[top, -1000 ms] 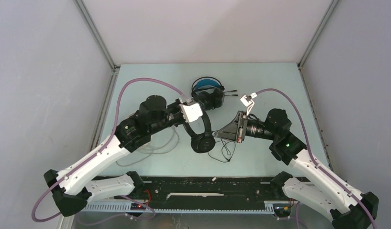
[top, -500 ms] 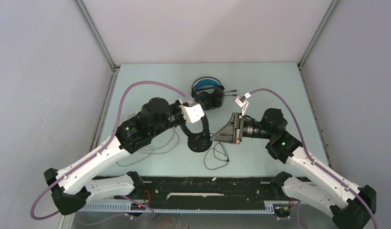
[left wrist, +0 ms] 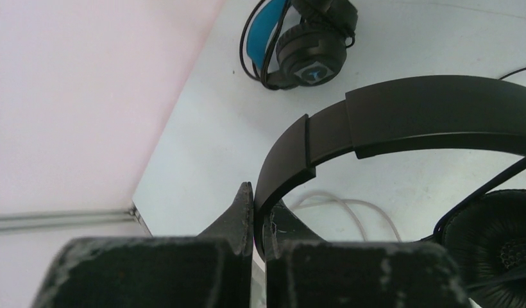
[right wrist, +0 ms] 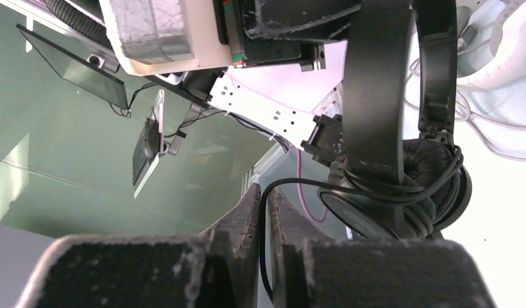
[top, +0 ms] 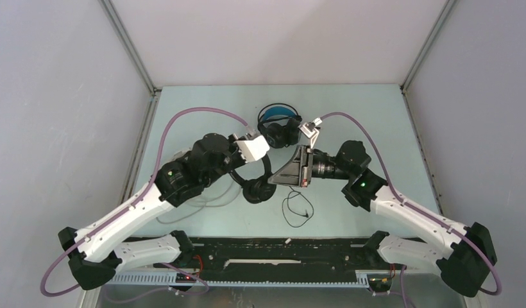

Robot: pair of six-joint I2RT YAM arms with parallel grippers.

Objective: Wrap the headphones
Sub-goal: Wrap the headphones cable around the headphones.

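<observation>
Your left gripper (left wrist: 255, 205) clamps the small all-black on-ear headphones (left wrist: 427, 109); their thin black cable (right wrist: 299, 181) threads your right gripper (right wrist: 263, 196), just right of them; pinched or loose, unclear.

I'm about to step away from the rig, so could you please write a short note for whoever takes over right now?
Left gripper: fingers shut on the headband of the black pair.
Right gripper: fingers closed on that pair's cable, beside the ear cup.
Blue pair: far middle of the table, and it looks already bundled.
Done: several turns of cable lie around the black pair at one ear cup.
Left: the rest of that cable lies loose on the table and needs winding on. A white cable lies under the left arm; its headset isn't clearly visible.
</observation>
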